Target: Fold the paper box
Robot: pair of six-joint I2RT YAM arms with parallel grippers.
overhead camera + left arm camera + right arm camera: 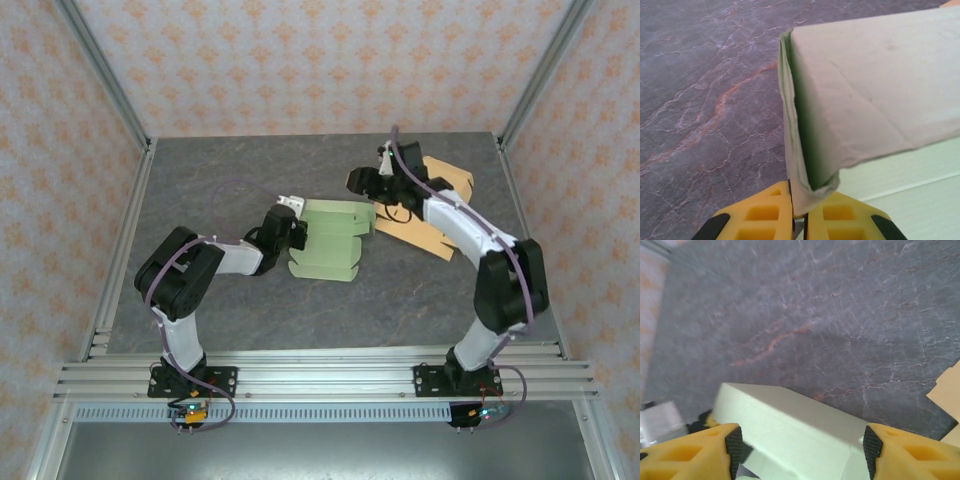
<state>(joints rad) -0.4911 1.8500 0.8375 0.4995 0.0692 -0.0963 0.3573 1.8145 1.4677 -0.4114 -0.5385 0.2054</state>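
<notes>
The pale green paper box (325, 240) lies partly folded in the middle of the table. My left gripper (293, 228) is at its left edge. In the left wrist view the yellow fingers (765, 215) are shut on a folded-up green wall (805, 150) of the box (865, 85), with the doubled paper pinched between them. My right gripper (372, 186) hovers over the box's far right corner. Its jaws (802, 447) stand wide open, and a raised side of the box (790, 420) lies between and beyond the black pads (733, 445).
Flat tan cardboard pieces (430, 215) lie just right of the green box, under the right arm, and one corner of them (947, 390) shows in the right wrist view. The dark marbled tabletop (230, 180) is walled by patterned panels and metal posts.
</notes>
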